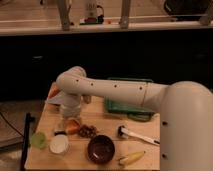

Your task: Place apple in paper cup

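- My tool (66, 125) is down at the worktop (111, 128), right by the apple (74, 126).
- Whether it grips anything, I cannot tell.
- White cup (59, 144) stands just beside.

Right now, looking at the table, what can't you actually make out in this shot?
1. Camera view: the gripper hangs over the table's left side, right at the apple. Its own wrist hides whether it holds the fruit.
2. Camera view: the arm covers much of the green tray, so its contents cannot be told.
3. Camera view: the inside of the paper cup is too blurred to judge.
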You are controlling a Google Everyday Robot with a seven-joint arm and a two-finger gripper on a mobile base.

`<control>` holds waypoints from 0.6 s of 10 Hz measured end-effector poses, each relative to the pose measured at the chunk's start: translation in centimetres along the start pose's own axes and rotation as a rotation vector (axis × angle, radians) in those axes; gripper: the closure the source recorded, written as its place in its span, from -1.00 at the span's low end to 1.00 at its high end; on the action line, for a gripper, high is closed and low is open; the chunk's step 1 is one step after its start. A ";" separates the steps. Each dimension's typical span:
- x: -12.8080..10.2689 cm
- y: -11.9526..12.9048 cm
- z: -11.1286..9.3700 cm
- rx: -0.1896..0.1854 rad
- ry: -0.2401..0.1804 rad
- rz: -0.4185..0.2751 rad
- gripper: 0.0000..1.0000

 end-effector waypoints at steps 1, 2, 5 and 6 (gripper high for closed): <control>-0.1 0.1 0.0 0.002 -0.002 -0.003 0.99; 0.0 0.0 0.0 0.000 -0.001 -0.008 0.99; 0.3 -1.6 0.0 -0.019 -0.004 -0.034 0.99; 0.4 -2.0 0.0 -0.024 -0.006 -0.043 0.99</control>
